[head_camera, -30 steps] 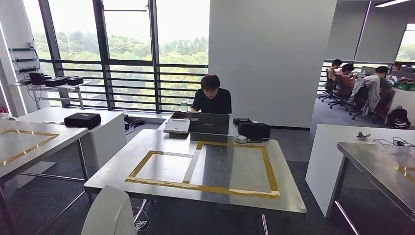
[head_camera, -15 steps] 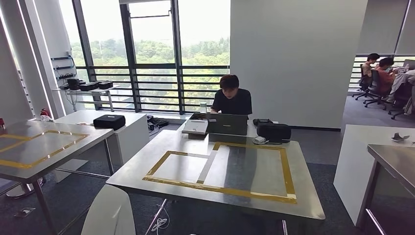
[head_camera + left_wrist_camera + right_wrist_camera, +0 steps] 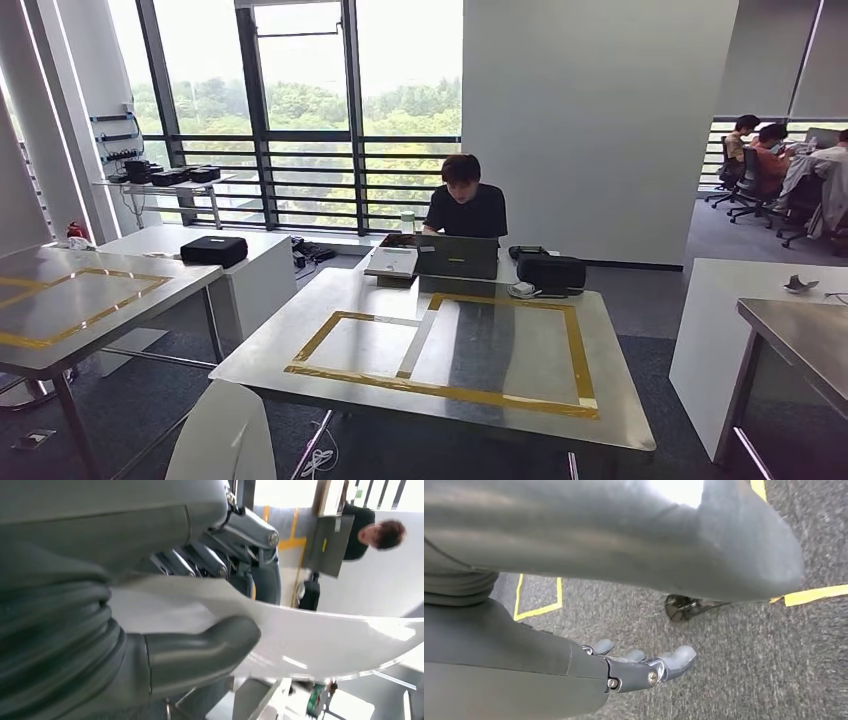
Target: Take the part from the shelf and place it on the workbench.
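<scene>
just ahead in the head view stands a metal surface marked with a rectangle of yellow tape, a pale strip dividing the rectangle into two fields. at its far edge a person in a dark top sits behind an open laptop, with a white box to one side and a black bag to the other. the white part, a thin curved sheet, rises from the lower edge of that view, just short of the surface's near corner. in the left wrist view the left hand is clamped on the part: the thick grey thumb presses one face and the darker fingers lie against the other, with the sheet running out past them. in the right wrist view the right hand hangs over grey carpet crossed by yellow floor lines, holding nothing, its fingers slightly apart and only loosely bent. off to the left is a second taped metal surface, and beyond it a white cabinet carrying a black case. tall windows show green trees behind a dark railing.
</scene>
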You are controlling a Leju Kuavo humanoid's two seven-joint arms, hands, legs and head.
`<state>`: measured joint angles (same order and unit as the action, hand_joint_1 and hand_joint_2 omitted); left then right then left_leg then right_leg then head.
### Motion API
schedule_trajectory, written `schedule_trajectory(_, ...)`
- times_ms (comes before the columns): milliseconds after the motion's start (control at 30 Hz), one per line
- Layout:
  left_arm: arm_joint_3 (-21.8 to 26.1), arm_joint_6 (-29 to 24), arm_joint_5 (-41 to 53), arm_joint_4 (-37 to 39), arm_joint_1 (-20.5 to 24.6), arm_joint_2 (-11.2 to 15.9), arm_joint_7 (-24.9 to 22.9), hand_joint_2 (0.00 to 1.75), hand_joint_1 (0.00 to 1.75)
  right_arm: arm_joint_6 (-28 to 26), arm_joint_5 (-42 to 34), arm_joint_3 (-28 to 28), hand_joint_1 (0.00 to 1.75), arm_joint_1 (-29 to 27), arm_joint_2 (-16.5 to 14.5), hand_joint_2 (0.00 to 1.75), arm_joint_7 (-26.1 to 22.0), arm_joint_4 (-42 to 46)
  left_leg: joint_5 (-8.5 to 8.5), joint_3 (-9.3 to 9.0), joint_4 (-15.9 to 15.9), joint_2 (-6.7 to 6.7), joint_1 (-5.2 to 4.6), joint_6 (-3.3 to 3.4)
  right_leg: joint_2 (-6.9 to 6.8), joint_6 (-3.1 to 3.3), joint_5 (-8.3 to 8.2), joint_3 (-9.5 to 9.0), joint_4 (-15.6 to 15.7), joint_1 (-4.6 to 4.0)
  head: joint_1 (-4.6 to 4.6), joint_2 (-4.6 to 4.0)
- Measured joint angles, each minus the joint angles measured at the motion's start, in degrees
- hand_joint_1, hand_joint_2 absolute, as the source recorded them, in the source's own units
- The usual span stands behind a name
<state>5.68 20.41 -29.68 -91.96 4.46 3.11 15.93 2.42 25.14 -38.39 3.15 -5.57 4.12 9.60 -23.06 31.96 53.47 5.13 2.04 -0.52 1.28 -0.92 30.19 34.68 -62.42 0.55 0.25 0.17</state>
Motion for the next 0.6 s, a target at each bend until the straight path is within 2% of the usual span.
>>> schedule_trajectory(67,0.0,0.0,0.0,0.3,0.0,0.0,0.0,1.75,1.75,0.0,0.0,0.0,0.0,0.0,0.0,0.0,0.0,0.0,-0.22,0.09,0.2,-0.57,0.2,-0.15,-0.46,-0.93,3.29,3.77,-7.3,0.62,0.0,0.0)
schedule_trajectory(100,0.0,0.0,0.1,0.6,-0.1,0.0,0.1,1.75,1.75,-0.1,0.0,-0.1,0.0,0.0,0.0,0.0,0.0,0.0,-0.43,0.19,0.5,-0.74,0.39,-0.4,-0.51,-1.41,3.62,4.78,-9.2,1.0,-0.01,0.0)
schedule_trajectory(133,0.0,0.0,0.1,0.7,-0.1,0.0,0.1,1.75,1.75,-0.2,0.0,-0.1,0.0,-0.1,0.0,0.0,0.1,0.0,-0.69,0.3,0.9,-0.83,0.69,-0.78,-0.55,-1.92,2.81,4.6,-8.8,1.38,-0.02,0.0)
schedule_trajectory(200,0.0,0.0,0.1,1.0,-0.1,-0.1,0.2,1.75,1.75,-0.3,0.0,-0.2,0.0,-0.2,0.0,0.0,0.0,0.0,-1.58,0.66,2.3,-0.9,1.46,-1.95,-0.5,-3.05,-0.53,1.27,-2.4,2.21,0.01,0.0)
schedule_trajectory(233,0.0,0.0,0.1,1.1,0.0,-0.1,0.3,1.75,1.75,-0.3,0.0,-0.2,0.0,-0.2,-0.1,0.0,0.0,0.0,-2.18,1.06,3.3,-0.91,1.64,-2.67,-0.16,-3.37,-1.66,-0.29,0.6,2.41,0.1,0.0)
schedule_trajectory(267,0.0,0.0,0.1,1.1,0.0,0.0,0.3,1.75,1.75,-0.2,0.0,-0.2,0.0,-0.1,-0.2,0.0,0.0,0.0,-2.77,1.42,4.0,-0.89,1.67,-3.3,0.12,-3.06,-2.16,-1.25,2.4,2.51,0.09,0.0)
schedule_trajectory(300,0.0,0.0,0.1,1.1,0.0,0.0,0.3,1.75,1.75,-0.2,0.0,-0.2,0.0,-0.1,-0.2,0.0,0.0,0.0,-3.22,1.67,4.5,-0.87,1.57,-3.81,0.32,-2.41,-1.95,-1.4,2.7,2.41,0.09,0.0)
schedule_trajectory(333,0.0,0.0,0.1,1.1,0.0,0.1,0.4,1.75,1.75,-0.2,0.0,-0.2,0.0,-0.2,-0.3,0.0,0.1,0.0,-3.45,1.76,4.5,-0.77,1.48,-4.17,0.4,-1.47,-1.67,-1.22,2.2,2.22,0.05,0.0)
schedule_trajectory(367,-0.1,0.0,0.1,1.1,0.1,0.1,0.4,1.75,1.75,-0.3,-0.1,-0.3,0.0,-0.2,-0.3,0.0,0.1,0.0,-3.5,1.61,4.4,-0.64,1.55,-4.44,0.12,-0.52,-1.53,-1.18,1.9,2.17,-0.06,0.0)
schedule_trajectory(433,-0.1,0.0,0.1,1.1,0.1,0.1,0.4,1.75,1.75,-0.3,-0.1,-0.3,0.0,-0.2,-0.2,0.0,0.1,0.0,-4.06,1.86,5.4,-1.81,1.64,-4.66,-0.45,0.66,-1.46,-1.39,2.0,2.06,-0.15,0.0)
schedule_trajectory(467,-0.1,0.0,0.1,1.2,0.1,0.2,0.4,1.75,1.75,-0.3,-0.1,-0.3,0.0,-0.2,-0.2,0.0,0.1,0.0,-5.13,2.83,7.5,-2.81,1.54,-4.56,-0.76,1.13,-1.42,-1.56,2.1,1.96,-0.19,0.0)
schedule_trajectory(533,-0.2,0.0,0.1,1.3,0.2,0.2,0.5,1.75,1.75,-0.3,-0.1,-0.3,0.0,-0.3,-0.2,0.0,0.1,0.0,-8.5,6.69,15.1,-4.51,1.03,-4.09,-1.43,1.85,-1.11,-1.89,2.1,1.51,-0.26,0.0)
schedule_trajectory(567,-0.2,0.0,0.1,1.4,0.3,0.2,0.5,1.75,1.75,-0.3,-0.1,-0.3,0.0,-0.4,-0.2,0.0,0.1,0.0,-9.84,8.87,19.0,-4.69,0.77,-3.84,-1.76,2.11,-0.89,-2.06,2.1,1.24,-0.27,0.0)
schedule_trajectory(600,-0.2,0.0,0.1,1.5,0.2,0.2,0.6,1.75,1.75,-0.3,-0.1,-0.3,0.0,-0.4,-0.2,0.0,0.1,0.0,-10.23,10.44,21.6,-4.73,0.54,-3.53,-2.05,2.32,-0.63,-2.3,2.1,0.97,-0.27,0.0)
